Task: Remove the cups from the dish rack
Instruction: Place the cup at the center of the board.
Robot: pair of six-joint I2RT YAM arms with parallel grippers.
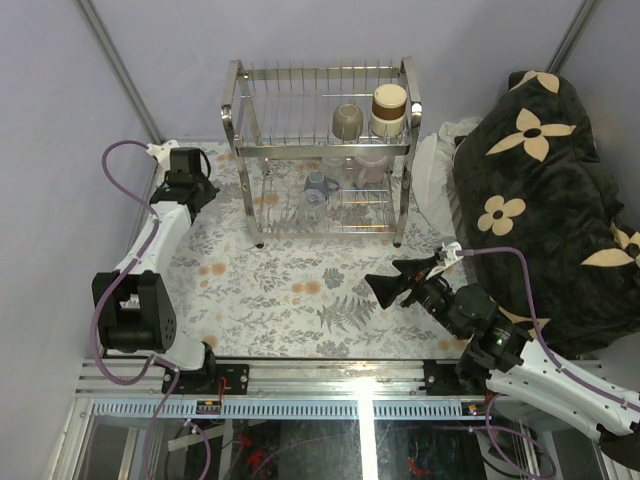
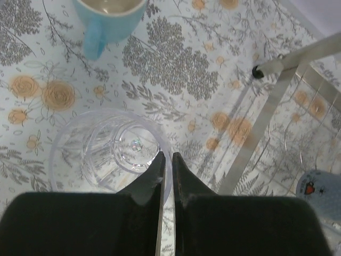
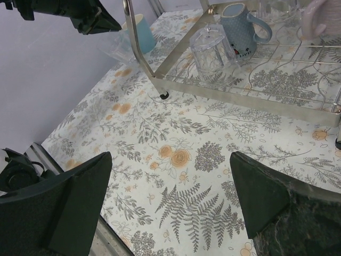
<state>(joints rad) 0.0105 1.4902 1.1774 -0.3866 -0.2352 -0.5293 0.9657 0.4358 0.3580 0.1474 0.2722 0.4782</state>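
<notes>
The chrome dish rack (image 1: pixel 322 150) stands at the back middle. Its upper tier holds an olive-grey mug (image 1: pixel 347 121) and a brown-and-cream cup (image 1: pixel 389 108). Its lower tier holds a grey-blue cup (image 3: pixel 240 26), a pale lilac mug (image 3: pixel 319 21) and an upside-down clear glass (image 3: pixel 210 48). My left gripper (image 2: pixel 167 156) is left of the rack, shut on the rim of a clear glass (image 2: pixel 106 149) that is tilted in the air above the cloth, one finger inside. A light blue mug (image 2: pixel 106 18) stands just beyond. My right gripper (image 3: pixel 170 154) is open and empty over the cloth, in front of the rack.
A black blanket with cream flowers (image 1: pixel 540 190) is piled at the right, with something white (image 1: pixel 435 170) beside the rack's right posts. The rack's front left foot (image 2: pixel 258 72) is close to the held glass. Grey walls enclose the back and left.
</notes>
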